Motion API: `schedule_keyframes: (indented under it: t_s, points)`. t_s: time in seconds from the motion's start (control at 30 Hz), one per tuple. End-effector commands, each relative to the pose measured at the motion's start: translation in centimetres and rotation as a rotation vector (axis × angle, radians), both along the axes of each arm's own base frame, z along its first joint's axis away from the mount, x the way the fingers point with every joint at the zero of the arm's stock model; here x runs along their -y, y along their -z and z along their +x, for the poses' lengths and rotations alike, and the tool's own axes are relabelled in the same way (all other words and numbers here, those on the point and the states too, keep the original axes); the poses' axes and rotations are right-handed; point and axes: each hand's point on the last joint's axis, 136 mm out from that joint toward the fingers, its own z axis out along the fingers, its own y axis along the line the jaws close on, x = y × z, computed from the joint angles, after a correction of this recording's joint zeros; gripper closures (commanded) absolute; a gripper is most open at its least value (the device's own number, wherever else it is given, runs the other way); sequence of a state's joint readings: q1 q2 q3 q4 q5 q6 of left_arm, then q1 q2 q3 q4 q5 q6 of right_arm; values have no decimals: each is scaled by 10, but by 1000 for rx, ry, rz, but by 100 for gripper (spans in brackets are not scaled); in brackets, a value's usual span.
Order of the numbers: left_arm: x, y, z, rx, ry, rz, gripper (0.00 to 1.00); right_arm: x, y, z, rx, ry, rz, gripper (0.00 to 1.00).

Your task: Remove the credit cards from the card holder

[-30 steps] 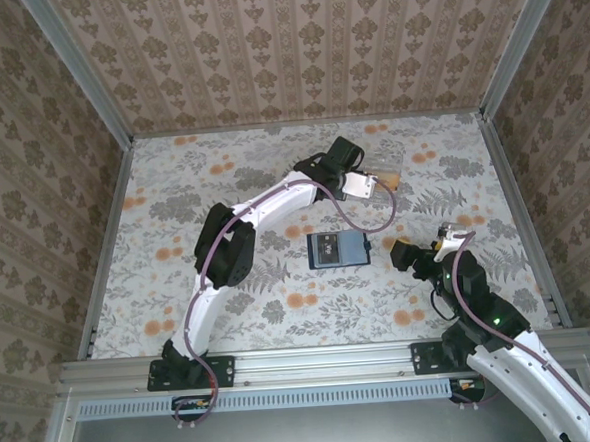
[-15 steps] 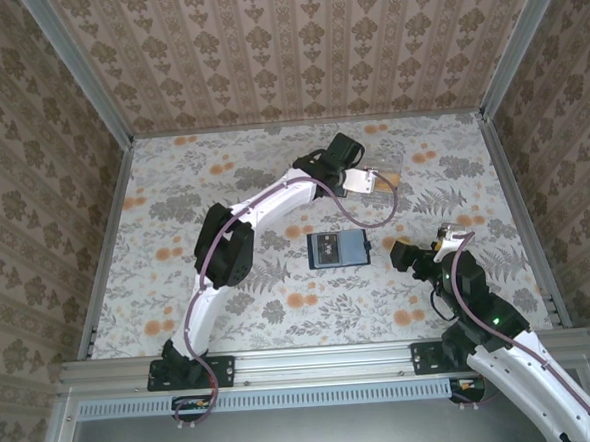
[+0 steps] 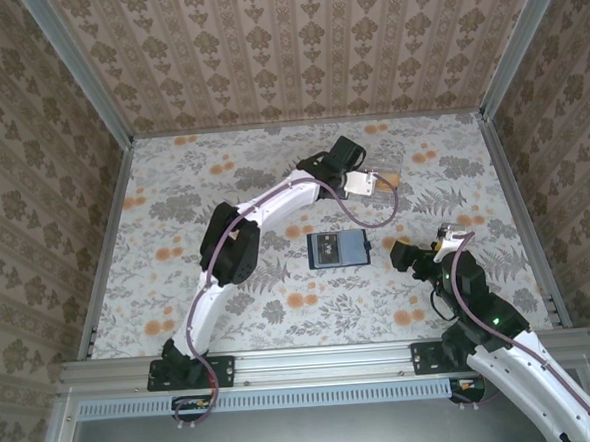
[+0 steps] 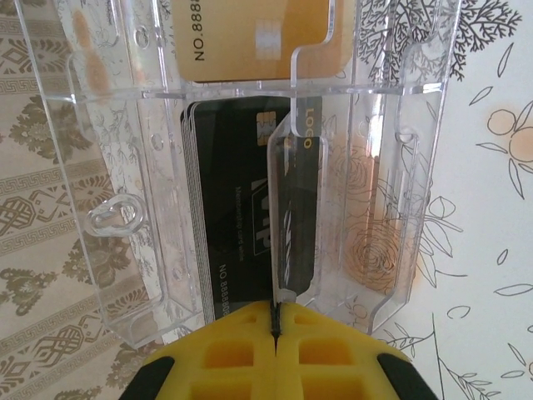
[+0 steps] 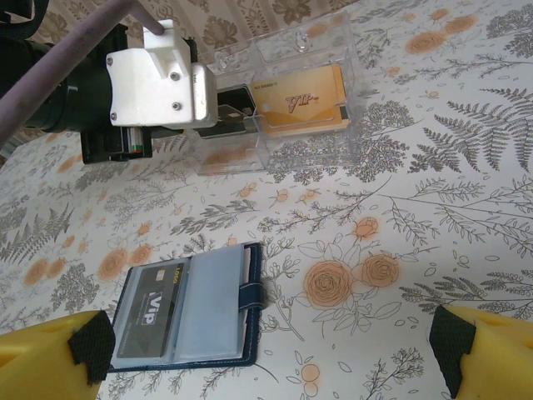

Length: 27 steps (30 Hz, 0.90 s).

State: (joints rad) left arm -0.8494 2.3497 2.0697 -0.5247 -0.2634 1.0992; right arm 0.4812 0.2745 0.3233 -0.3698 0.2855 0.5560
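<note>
The card holder (image 3: 337, 248) lies open on the flowered table, navy-edged with greyish pockets (image 5: 187, 312). A black VIP credit card (image 5: 150, 321) sits in its left pocket; the right pocket looks bare. My left gripper (image 4: 275, 310) is shut on the edge of another black credit card (image 4: 293, 200), held edge-on at the clear plastic box (image 4: 250, 167), by the compartment with black cards. In the top view this gripper (image 3: 378, 181) is at the box. My right gripper (image 5: 271, 350) stands open just right of the card holder, nothing between its fingers.
The clear box (image 5: 291, 108) stands at the far right-centre of the table and holds a stack of black cards (image 4: 225, 208) and gold cards (image 5: 300, 102). Patterned walls with metal rails (image 3: 107, 253) enclose the table. The left arm's cable (image 3: 360, 217) loops above the card holder.
The left wrist has edged slightly toward the far side at the clear box, and its elbow has shifted. The right arm and the card holder have not moved.
</note>
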Motion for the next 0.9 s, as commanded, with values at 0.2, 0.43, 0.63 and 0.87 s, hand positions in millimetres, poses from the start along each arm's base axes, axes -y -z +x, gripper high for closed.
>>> schedule_keyframes:
  t_s: [0.2,0.43,0.63,0.87]
  points:
    - [5,3,21,53,-58,-28,80,6,1,2,10,38,-1,0]
    - [7,-10,48,122,-134,-98,72,6,1,2,8,38,0,0]
    - [9,-29,52,146,-160,-143,70,7,1,2,7,42,0,0]
    - [10,-33,44,130,-160,-145,68,7,1,2,7,43,0,0]
